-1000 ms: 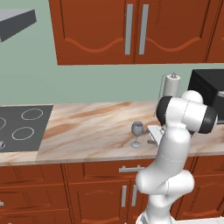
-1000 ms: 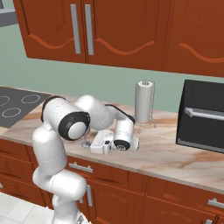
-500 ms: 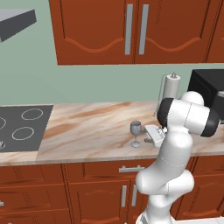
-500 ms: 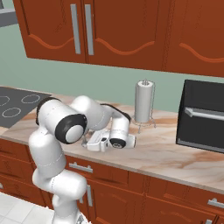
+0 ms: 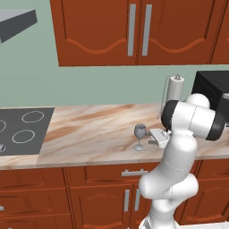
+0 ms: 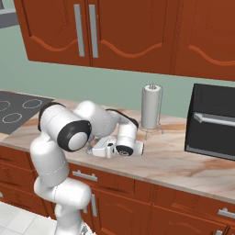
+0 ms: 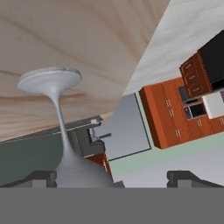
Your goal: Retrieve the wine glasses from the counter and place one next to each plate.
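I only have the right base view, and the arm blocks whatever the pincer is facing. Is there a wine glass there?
Observer: Yes. In the left base view a wine glass stands upright on the counter, right beside the pincer.
Operator: Is it between the fingers?
Observer: The hand view shows its bowl between the two tips, close to one fingertip.
Operator: Gripped?
Observer: No, the jaws stand wide open.
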### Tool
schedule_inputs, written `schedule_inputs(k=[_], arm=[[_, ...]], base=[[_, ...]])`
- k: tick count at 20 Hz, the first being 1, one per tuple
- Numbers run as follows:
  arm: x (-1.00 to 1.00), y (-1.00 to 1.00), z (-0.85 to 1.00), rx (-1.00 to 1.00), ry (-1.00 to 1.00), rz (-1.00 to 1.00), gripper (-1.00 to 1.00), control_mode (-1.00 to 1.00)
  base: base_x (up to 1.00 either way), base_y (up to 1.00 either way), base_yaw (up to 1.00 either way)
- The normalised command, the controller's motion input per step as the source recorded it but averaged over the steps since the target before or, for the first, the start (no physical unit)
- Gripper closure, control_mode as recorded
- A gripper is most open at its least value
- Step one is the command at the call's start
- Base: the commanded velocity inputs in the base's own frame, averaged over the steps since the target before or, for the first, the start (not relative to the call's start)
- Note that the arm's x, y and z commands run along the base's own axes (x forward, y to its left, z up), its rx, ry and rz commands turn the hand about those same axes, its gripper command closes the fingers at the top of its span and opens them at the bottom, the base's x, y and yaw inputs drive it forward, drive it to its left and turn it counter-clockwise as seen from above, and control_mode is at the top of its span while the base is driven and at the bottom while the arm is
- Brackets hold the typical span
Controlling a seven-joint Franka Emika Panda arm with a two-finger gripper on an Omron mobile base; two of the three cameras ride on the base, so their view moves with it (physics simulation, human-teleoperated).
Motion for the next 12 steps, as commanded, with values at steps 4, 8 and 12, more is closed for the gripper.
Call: schedule_inputs(k=[4,8,12], arm=[[0.01,0.0,0.0,0.0,0.0,-0.07,-1.0,-1.0],[0.0,-0.01,0.0,0.0,0.0,-0.09,-1.0,-1.0],[0.04,0.01,0.0,0.0,0.0,-0.08,-1.0,-1.0]], base=[[0.0,0.0,0.0],[0.0,0.0,0.0],[0.0,0.0,0.0]])
